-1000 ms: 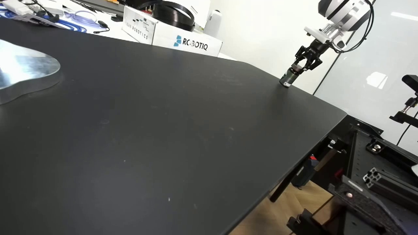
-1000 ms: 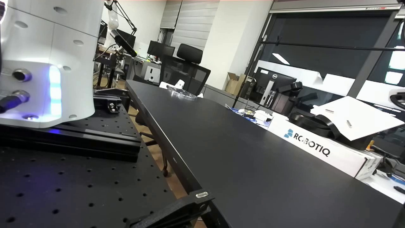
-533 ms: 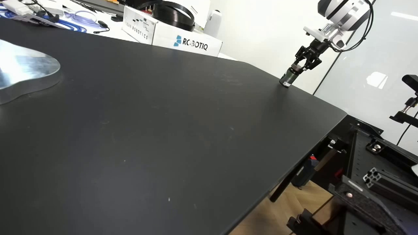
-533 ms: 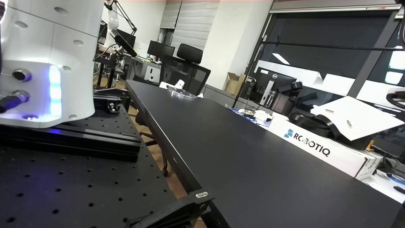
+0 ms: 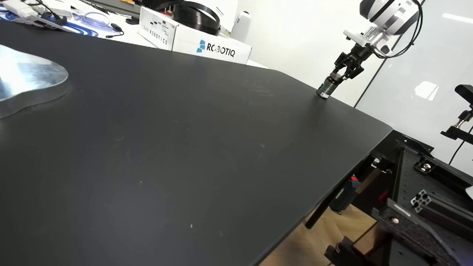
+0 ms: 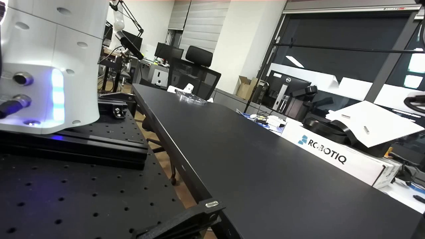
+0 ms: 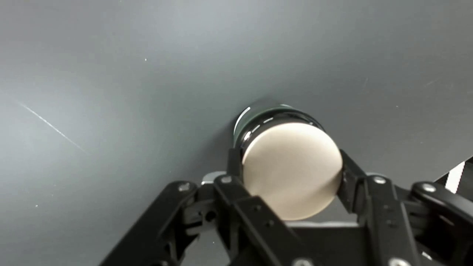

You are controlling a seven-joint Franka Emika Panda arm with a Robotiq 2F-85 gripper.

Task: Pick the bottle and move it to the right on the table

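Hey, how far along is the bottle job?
Done: the grasp; the pincer is shut on the bottle, jaws on both sides of its lid. In hand: the bottle, held near an edge of the table; it isn't lifted clear, its base rests on the table top. Left: letting go, since it's gripped; whether the move right is finished isn't clear.

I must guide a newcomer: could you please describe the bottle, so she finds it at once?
In an exterior view, follow the black table to its upper-right edge. There the claw grips the bottle. Unlike the shiny slab, it is round and dark green, with a cap that looks pale in the wrist view.
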